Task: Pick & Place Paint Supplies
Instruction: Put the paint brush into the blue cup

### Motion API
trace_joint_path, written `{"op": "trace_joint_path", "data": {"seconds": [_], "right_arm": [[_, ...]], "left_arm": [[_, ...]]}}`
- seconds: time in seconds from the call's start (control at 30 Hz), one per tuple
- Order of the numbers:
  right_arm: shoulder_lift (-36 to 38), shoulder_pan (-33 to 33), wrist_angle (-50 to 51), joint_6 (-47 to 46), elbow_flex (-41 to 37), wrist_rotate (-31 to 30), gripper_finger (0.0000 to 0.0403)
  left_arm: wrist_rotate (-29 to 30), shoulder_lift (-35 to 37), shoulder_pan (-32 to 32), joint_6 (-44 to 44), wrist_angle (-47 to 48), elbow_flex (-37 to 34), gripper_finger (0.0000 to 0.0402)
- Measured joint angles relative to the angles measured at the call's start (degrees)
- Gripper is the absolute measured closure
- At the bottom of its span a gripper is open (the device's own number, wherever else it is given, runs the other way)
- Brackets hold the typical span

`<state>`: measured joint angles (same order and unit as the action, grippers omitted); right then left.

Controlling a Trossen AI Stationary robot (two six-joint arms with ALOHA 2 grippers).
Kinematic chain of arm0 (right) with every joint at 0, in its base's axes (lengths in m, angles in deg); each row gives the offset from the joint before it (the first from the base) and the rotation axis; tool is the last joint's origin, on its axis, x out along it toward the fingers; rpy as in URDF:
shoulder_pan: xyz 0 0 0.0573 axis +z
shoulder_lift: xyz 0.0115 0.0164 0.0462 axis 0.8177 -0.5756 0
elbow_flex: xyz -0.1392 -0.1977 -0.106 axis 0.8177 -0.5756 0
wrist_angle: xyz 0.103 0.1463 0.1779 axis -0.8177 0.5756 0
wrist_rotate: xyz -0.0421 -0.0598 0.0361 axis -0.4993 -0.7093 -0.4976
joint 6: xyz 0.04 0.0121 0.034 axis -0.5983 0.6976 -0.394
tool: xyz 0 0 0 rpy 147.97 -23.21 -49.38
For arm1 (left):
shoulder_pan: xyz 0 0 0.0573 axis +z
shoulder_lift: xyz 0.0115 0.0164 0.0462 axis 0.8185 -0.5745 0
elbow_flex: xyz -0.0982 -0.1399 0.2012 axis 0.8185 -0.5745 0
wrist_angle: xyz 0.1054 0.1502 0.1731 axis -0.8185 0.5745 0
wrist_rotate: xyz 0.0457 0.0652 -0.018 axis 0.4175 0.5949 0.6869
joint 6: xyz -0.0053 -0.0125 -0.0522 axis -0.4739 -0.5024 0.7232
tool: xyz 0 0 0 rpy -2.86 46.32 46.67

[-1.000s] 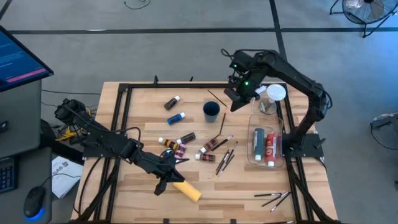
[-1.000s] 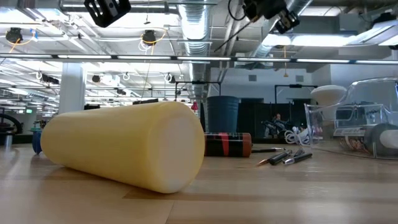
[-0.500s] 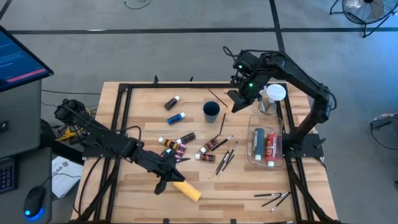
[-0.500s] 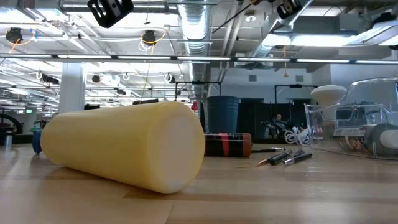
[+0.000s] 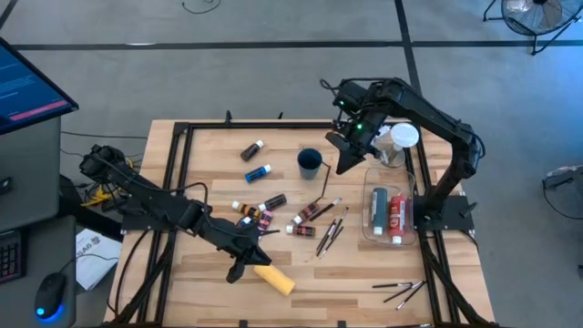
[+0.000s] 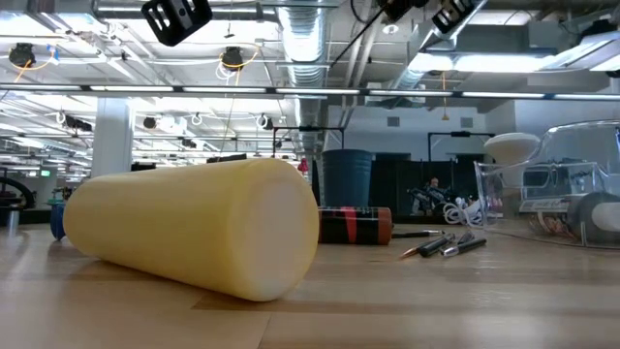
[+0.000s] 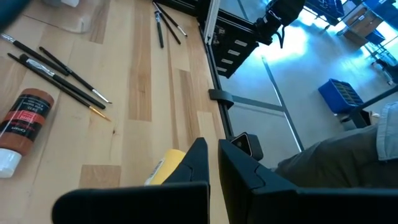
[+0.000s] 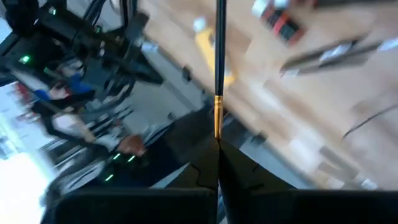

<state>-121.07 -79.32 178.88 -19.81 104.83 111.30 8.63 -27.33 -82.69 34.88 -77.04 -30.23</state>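
The right gripper (image 5: 344, 157) hung above the far part of the table (image 5: 209, 155), its fingers pressed together on a thin dark-handled brush (image 8: 218, 62); in the right wrist view the brush ran straight out from between the closed fingers, dark shaft beyond a gold ferrule. Just beside this gripper, toward the left arm, stood a dark cup (image 5: 309, 163), and on its other side a clear jar with a white lid (image 5: 402, 138). Nearer than the gripper, by the right arm's base, a clear bin (image 5: 390, 215) held a dark tube and a red tube.

The left gripper (image 5: 244, 262) hung well above the near part of the table, fingers fully closed with nothing between them. The big yellow bottle (image 5: 274, 279) lay on its side below it. Beyond the left gripper, toward the cup, lay a cluster of small tubes (image 5: 258, 213), with a blue tube (image 5: 257, 173) and a brown white-capped tube (image 5: 251, 150) farther off. Loose brushes (image 5: 330, 234) lay between the cluster and the bin, and more brushes (image 5: 401, 291) at the near right corner
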Motion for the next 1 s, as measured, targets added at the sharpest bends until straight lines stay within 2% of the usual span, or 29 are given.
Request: {"op": "trace_joint_path", "data": {"seconds": [0.1,0.2,0.53,1.0], "right_arm": [[-0.6,-0.9,0.0,-0.4,-2.8,5.6,0.0403],[-0.9,-2.5,0.0,-1.9,-4.7,8.0,0.0403],[-1.2,-11.5,-0.1,-4.1,-8.2,4.7,0.0403],[-6.4,-9.6,-0.1,1.0,-12.1,5.7,0.0403]], "left_arm": [[0.0,0.0,0.1,0.0,0.0,0.0,0.0402],[0.0,0.0,0.1,0.0,0.0,0.0,0.0402],[0.0,0.0,-0.3,0.0,0.0,0.0,0.0402],[0.0,0.0,-0.3,-1.8,0.0,0.0,0.0402]]}}
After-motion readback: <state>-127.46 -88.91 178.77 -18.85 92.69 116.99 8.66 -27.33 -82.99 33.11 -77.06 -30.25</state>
